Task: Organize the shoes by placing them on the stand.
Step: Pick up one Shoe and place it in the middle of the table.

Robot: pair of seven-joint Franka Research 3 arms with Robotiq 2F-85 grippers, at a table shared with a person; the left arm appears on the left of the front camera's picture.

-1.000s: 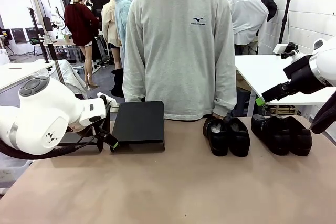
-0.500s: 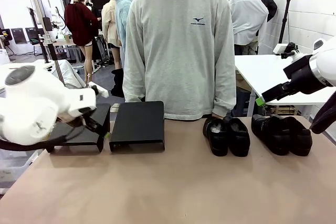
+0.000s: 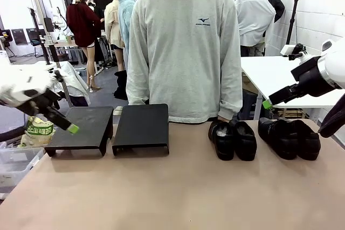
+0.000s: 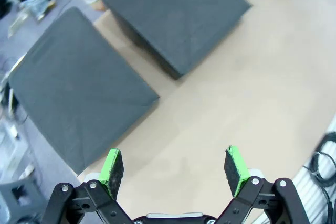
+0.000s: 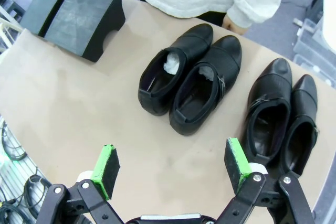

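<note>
Two pairs of glossy black shoes stand on the brown table: one pair [image 3: 233, 139] right of the middle, the other [image 3: 289, 138] at the far right. The right wrist view has them as the middle pair [image 5: 190, 85] and the right pair [image 5: 281, 119]. Two black stands sit side by side at the left, one [image 3: 81, 127] next to the other [image 3: 143, 126]; from the left wrist they are the near stand [image 4: 73, 85] and the far stand [image 4: 173, 11]. My left gripper [image 3: 56, 121] [image 4: 176, 166] hangs open over the left stand's front edge. My right gripper [image 3: 272, 100] [image 5: 172, 165] hovers open above the shoes.
A person in a grey sweatshirt [image 3: 186, 47] stands at the table's far edge, one hand [image 3: 223, 118] just behind the middle pair. A clear bin [image 3: 16, 162] and a green-printed bag [image 3: 38, 132] sit off the table's left side. A white table [image 3: 275, 76] stands behind on the right.
My left arm has drawn back to the left, uncovering the left stand. The right arm, the shoes and the person have stayed put.
</note>
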